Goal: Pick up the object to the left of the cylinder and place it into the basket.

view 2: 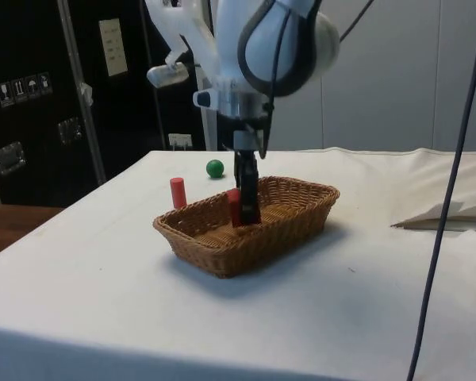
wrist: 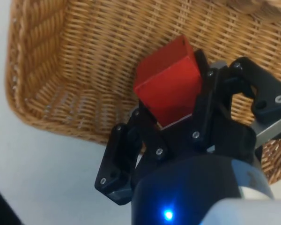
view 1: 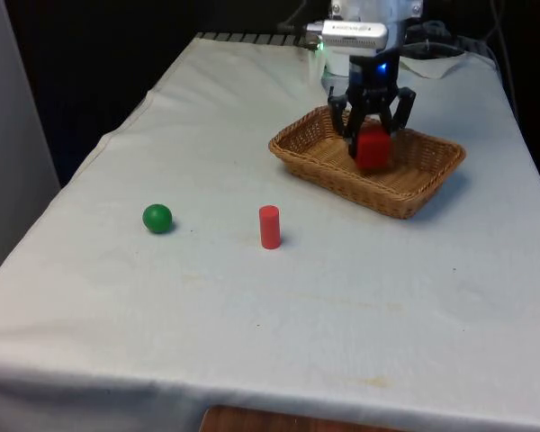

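Already the job looks nearly finished: the black two-finger claw [view 1: 373,135] pinches a red block [view 1: 373,148] and holds it over the inside of the woven wicker basket [view 1: 310,148]. From the wrist, the red block [wrist: 168,86] sits tilted between the fingers [wrist: 203,101], above the basket's woven floor [wrist: 84,61]. On the white-clothed surface [view 1: 207,306] a red cylinder [view 1: 269,226] stands upright, with a green ball [view 1: 157,218] on the front view's left of it. What remains, I judge, is letting go and lifting clear.
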Robot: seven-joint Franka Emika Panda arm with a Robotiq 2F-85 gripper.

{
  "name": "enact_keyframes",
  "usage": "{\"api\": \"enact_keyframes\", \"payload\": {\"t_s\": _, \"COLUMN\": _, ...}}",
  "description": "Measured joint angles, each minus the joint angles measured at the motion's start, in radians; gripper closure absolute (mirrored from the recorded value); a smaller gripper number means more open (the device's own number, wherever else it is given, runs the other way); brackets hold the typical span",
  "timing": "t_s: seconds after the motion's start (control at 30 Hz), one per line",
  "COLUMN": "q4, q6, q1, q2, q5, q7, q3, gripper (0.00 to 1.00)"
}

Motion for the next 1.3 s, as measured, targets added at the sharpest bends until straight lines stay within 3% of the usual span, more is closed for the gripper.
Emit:
{"api": "enact_keyframes", "payload": {"t_s": 0.3, "q4": 0.001, "q6": 0.050, "q1": 0.000, "q2": 0.054, "q5": 0.015, "q7": 0.005, "q3": 0.014, "gripper": 0.96}}
{"api": "enact_keyframes", "payload": {"t_s": 0.4, "q4": 0.002, "q6": 0.049, "q1": -0.001, "q2": 0.050, "q5": 0.015, "q7": 0.004, "q3": 0.014, "gripper": 0.67}}
{"api": "enact_keyframes", "payload": {"t_s": 0.43, "q4": 0.001, "q6": 0.048, "q1": -0.001, "q2": 0.047, "q5": 0.015, "q7": 0.003, "q3": 0.014, "gripper": 0.67}}
{"api": "enact_keyframes", "payload": {"t_s": 0.47, "q4": 0.001, "q6": 0.046, "q1": -0.001, "q2": 0.044, "q5": 0.015, "q7": 0.003, "q3": 0.014, "gripper": 0.57}}
{"api": "enact_keyframes", "payload": {"t_s": 0.5, "q4": 0.000, "q6": 0.043, "q1": -0.002, "q2": 0.040, "q5": 0.015, "q7": 0.001, "q3": 0.013, "gripper": 0.38}}
{"api": "enact_keyframes", "payload": {"t_s": 0.63, "q4": 0.000, "q6": 0.037, "q1": -0.002, "q2": 0.036, "q5": 0.015, "q7": 0.000, "q3": 0.013, "gripper": 0.02}}
{"api": "enact_keyframes", "payload": {"t_s": 1.03, "q4": 0.002, "q6": 0.033, "q1": -0.003, "q2": 0.033, "q5": 0.015, "q7": 0.000, "q3": 0.012, "gripper": 0.00}}
{"api": "enact_keyframes", "payload": {"t_s": 1.3, "q4": 0.035, "q6": -0.005, "q1": -0.005, "q2": 0.014, "q5": 0.008, "q7": 0.000, "q3": 0.001, "gripper": 0.00}}
